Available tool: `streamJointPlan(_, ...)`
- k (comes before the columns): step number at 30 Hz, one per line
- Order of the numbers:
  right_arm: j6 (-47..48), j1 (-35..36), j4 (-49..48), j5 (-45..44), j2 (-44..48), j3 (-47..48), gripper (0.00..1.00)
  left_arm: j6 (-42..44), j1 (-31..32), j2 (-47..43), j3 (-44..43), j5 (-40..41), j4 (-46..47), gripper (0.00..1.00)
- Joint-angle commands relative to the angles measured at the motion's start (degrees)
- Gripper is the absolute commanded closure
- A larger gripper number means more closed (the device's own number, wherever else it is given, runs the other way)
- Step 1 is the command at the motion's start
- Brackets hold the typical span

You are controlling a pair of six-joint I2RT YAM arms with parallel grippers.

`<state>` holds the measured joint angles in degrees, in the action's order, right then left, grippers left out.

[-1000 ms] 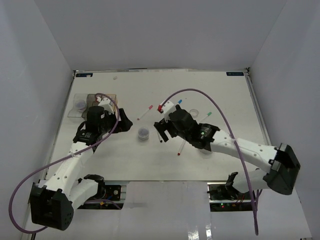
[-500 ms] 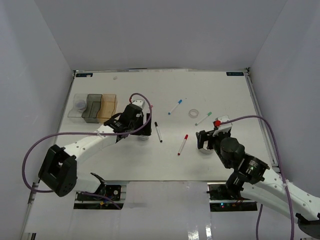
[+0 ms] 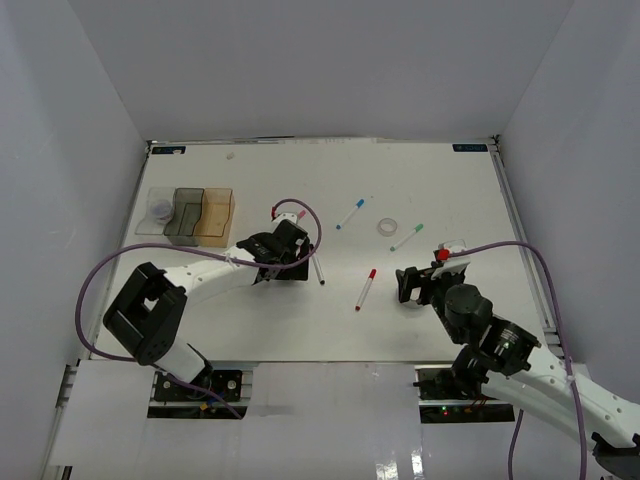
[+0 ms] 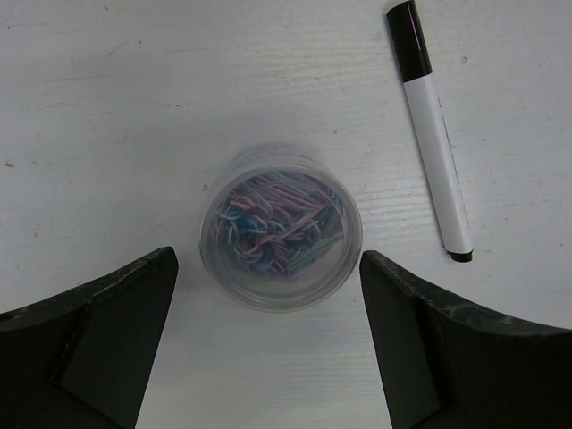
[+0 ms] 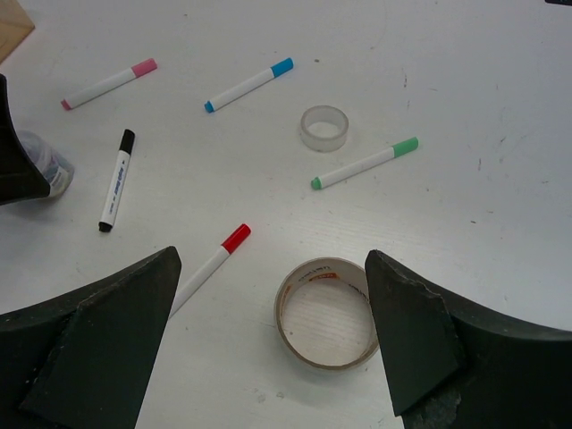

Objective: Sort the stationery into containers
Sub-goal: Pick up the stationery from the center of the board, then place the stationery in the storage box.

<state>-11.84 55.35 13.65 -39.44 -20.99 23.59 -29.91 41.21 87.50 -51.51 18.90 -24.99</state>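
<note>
Left jaws stand spread wide either side of a jar (image 4: 280, 234) of coloured loops, black marker (image 4: 435, 143) just right. Right jaws are spread above the larger tape roll (image 5: 323, 270); its orange core print is unreadable. Bins (image 3: 186, 228) sit far left.

A white table (image 3: 300, 180) stands enclosed by plain white walls (image 3: 320, 70).

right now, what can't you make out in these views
Top view: the left hand covers the jar; the right hand largely covers the large tape roll.
Top view: the pink marker lies hidden under the left arm.
Left wrist view: the jar's coloured contents blur; clips or bands, cannot tell.
Top view: the round item in the clear bin is too small to name.
</note>
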Motion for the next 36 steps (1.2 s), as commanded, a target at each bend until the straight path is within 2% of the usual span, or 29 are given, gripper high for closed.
streamJointPlan(1, -0.65, -0.07, -1.52, -0.64, -1.15, 0.75, 0.10, -1.03, 0.36, -0.32, -2.11, 2.90, 1.26, 0.07)
streamJointPlan(16, 0.14, -0.07, -2.04, 1.38, -2.30, 0.58, 0.10, -0.59, 0.36, 2.06, -1.67, 2.20, 5.74, 0.19)
streamJointPlan(20, 0.76, -0.07, -2.58, 2.53, -2.21, 0.49, 0.10, -0.85, 0.36, 1.09, -1.67, 3.25, 5.75, 0.34)
streamJointPlan(21, 0.76, -0.07, -2.58, 2.70, -2.21, 0.49, 0.10, -0.85, 0.36, 0.65, -1.67, 3.51, 5.66, 0.42)
streamJointPlan(24, 1.02, 0.02, -2.84, 3.75, -1.95, 0.49, 0.10, -0.94, 0.27, -2.15, -1.58, 6.06, 4.70, 0.52)
streamJointPlan(27, 2.08, -0.07, -3.80, 6.03, -1.77, 0.31, 0.10, -0.59, -0.95, -5.76, -2.10, 9.40, 2.51, 0.54)
streamJointPlan(29, 2.17, 0.02, -3.81, 6.48, -1.77, 0.40, 0.10, -0.06, -4.02, -8.12, -2.81, 10.11, 0.83, 0.54)
streamJointPlan(32, 2.17, -0.07, -4.16, 7.62, -1.51, 0.14, 0.10, 1.16, -12.27, -11.02, -4.21, 8.28, -2.25, 0.54)
streamJointPlan(33, 2.17, 0.02, -4.51, 8.41, -1.25, -0.21, 0.10, 1.34, -17.08, -11.82, -4.56, 7.91, -3.04, 0.54)
streamJointPlan(35, 2.25, -0.07, -4.95, 9.29, -0.72, -0.57, 0.10, 2.57, -21.76, -14.10, -5.01, 7.65, -3.66, 0.54)
streamJointPlan(36, 2.34, 0.02, -5.30, 9.47, -0.54, -0.74, 0.10, 3.01, -26.40, -14.72, -5.44, 7.56, -3.48, 0.54)
